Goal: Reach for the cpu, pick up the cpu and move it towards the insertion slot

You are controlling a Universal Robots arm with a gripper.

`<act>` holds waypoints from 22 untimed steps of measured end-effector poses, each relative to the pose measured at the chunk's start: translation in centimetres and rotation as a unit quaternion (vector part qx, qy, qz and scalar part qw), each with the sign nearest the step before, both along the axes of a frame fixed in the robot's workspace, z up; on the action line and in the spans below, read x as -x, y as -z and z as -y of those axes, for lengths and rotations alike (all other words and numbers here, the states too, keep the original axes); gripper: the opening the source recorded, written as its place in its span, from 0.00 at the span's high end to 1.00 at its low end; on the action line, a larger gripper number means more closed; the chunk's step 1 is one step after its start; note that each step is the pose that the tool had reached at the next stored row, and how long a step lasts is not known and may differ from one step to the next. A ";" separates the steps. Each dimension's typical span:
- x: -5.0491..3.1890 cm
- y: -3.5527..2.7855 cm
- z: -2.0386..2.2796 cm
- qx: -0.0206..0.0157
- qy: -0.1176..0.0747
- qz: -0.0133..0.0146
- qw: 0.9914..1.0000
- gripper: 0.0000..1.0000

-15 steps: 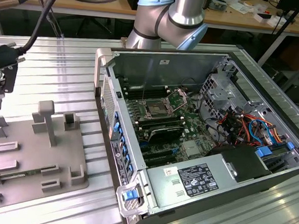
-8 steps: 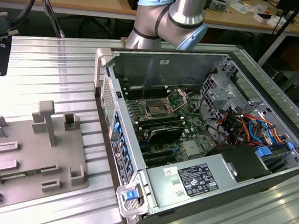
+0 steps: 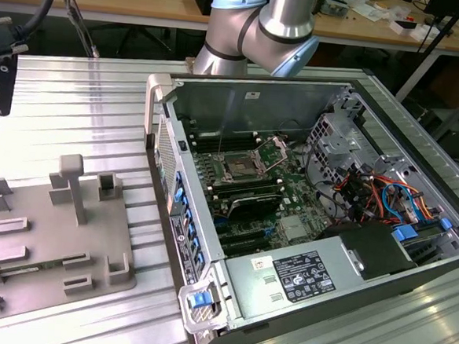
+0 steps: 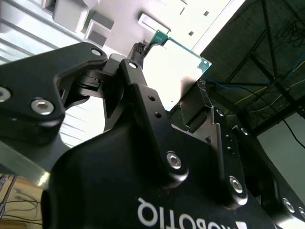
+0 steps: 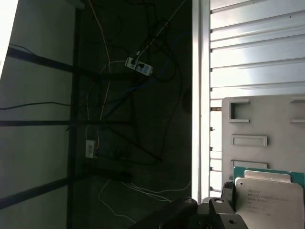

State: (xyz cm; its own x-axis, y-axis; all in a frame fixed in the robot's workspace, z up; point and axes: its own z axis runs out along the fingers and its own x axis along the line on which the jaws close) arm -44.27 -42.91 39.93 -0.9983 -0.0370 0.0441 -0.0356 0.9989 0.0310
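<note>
One Universal Robots arm point(image 3: 259, 24) stands behind a single open computer case point(image 3: 258, 103) on a ribbed metal desk point(image 3: 76, 106). In the second wrist view its black gripper point(image 4: 171, 81) has the jaws pinching one cpu point(image 4: 178, 57) by opposite edges. One dark finger point(image 4: 135, 64) presses against the side of the chip that carries the thin green rim, and the other meets its far corner. The cpu's pale metal top plate glares white in that view. In the first wrist view the same chip point(image 5: 269, 195) shows its silvery plate and green border in front of the one grey fixture plate point(image 5: 267, 124), close to the edge of the desk point(image 5: 252, 47). Three raised rectangular outlines can be counted on the part of the plate beside it. In the exterior view the fixture plate point(image 3: 51, 238) lies on the desk to the exterior view's left of the case and carries several raised blocks and one taller post. The one insertion slot point(image 3: 240, 169), a square socket with a shiny metal frame and a dark centre, sits on the motherboard inside the case, well apart from the fixture plate. A bundle of red and blue cables point(image 3: 378, 194) lies at the exterior view's right of the case, and one labelled power supply point(image 3: 285, 274) sits along its near wall.
</note>
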 end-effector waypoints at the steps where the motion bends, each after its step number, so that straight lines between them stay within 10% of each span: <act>1: -0.11 0.01 -0.01 0.000 0.000 0.000 1.000 0.45; 22: -1.14 0.01 -0.01 0.000 0.000 0.000 1.000 0.45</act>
State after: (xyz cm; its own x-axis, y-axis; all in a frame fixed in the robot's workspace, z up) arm -43.13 -42.90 39.91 -0.9984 -0.0368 0.0439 -0.0354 0.9989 0.0310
